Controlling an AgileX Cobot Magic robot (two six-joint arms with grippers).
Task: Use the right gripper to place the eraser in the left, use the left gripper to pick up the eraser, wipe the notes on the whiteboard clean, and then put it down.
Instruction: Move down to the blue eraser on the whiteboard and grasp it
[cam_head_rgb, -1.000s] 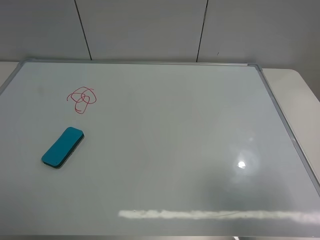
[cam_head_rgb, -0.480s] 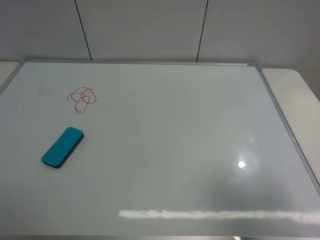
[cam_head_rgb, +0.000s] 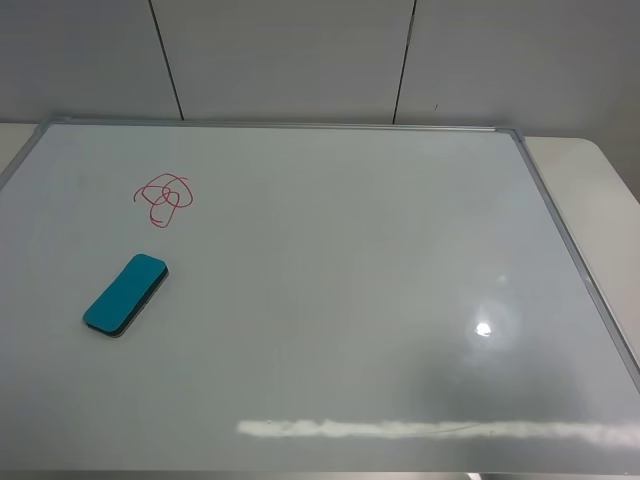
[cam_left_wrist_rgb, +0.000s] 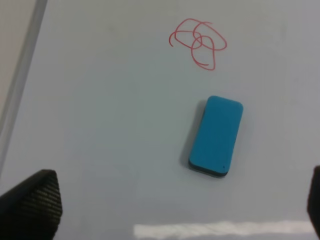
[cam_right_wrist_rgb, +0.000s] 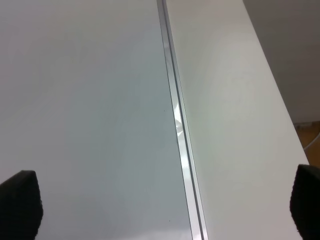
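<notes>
The teal-blue eraser (cam_head_rgb: 125, 293) lies flat on the left part of the whiteboard (cam_head_rgb: 330, 290), just below the red notes (cam_head_rgb: 163, 198). Neither gripper shows in the exterior high view. The left wrist view shows the eraser (cam_left_wrist_rgb: 216, 136) and the notes (cam_left_wrist_rgb: 198, 42) ahead of my left gripper (cam_left_wrist_rgb: 172, 210). Its fingertips (cam_left_wrist_rgb: 32, 202) stand wide apart, open and empty, well short of the eraser. My right gripper (cam_right_wrist_rgb: 163, 205) is open and empty above the whiteboard's right frame (cam_right_wrist_rgb: 177, 125), far from the eraser.
The whiteboard's silver frame (cam_head_rgb: 570, 250) borders a pale table surface (cam_head_rgb: 600, 190) on the right. A grey panelled wall (cam_head_rgb: 300, 60) stands behind. Glare streaks (cam_head_rgb: 430, 430) lie near the board's front edge.
</notes>
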